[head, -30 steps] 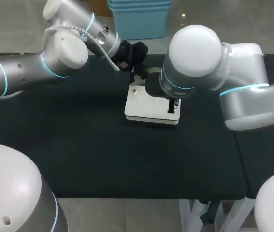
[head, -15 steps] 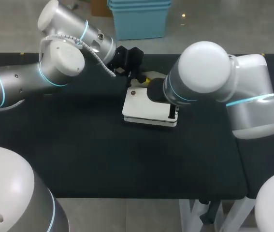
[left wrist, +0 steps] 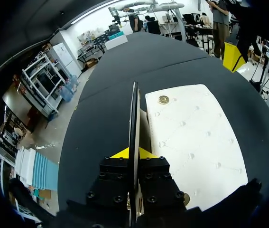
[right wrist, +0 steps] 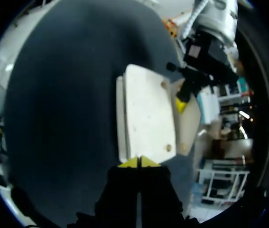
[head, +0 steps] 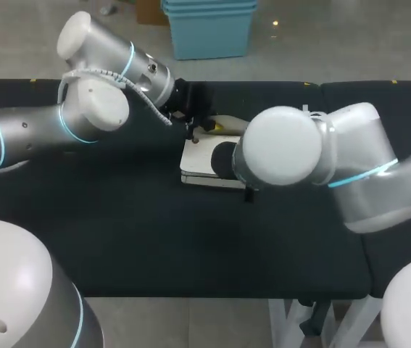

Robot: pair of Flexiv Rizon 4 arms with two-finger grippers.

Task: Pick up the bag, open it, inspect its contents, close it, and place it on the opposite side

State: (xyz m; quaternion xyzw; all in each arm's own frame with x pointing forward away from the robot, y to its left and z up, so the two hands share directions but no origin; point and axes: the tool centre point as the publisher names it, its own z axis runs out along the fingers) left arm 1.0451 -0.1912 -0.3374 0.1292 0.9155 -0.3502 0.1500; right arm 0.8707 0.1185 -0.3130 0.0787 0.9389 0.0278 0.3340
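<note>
Near the middle of the dark bench [head: 118, 239] lies the white bag [head: 199, 161], flat on its back, its quilted face turned up. My left arm [head: 89, 101] comes in from the left side and ends at the bag's far edge, where the left gripper [head: 193, 125] holds the bag's flap [head: 223, 122] lifted off the body. In the left wrist view the left gripper [left wrist: 133, 153] is pinched on the flap [left wrist: 134, 114]. The flap stands on edge as a thin line between the two yellow tips, and the white body of the bag [left wrist: 191, 137] lies just beside them. A round brass snap [left wrist: 163, 99] shows on the face ahead of the gripper. My right arm [head: 285, 145] reaches in from the right side, and its big joint covers the bag's right part in the head view. In the right wrist view the right gripper [right wrist: 138, 162] has its yellow tips pressed together right at the near edge of the bag [right wrist: 146, 114]. I cannot tell whether anything is nipped between them. Beyond the bag in that view the left gripper [right wrist: 180, 103] shows holding the cream flap [right wrist: 190, 126] open.
</note>
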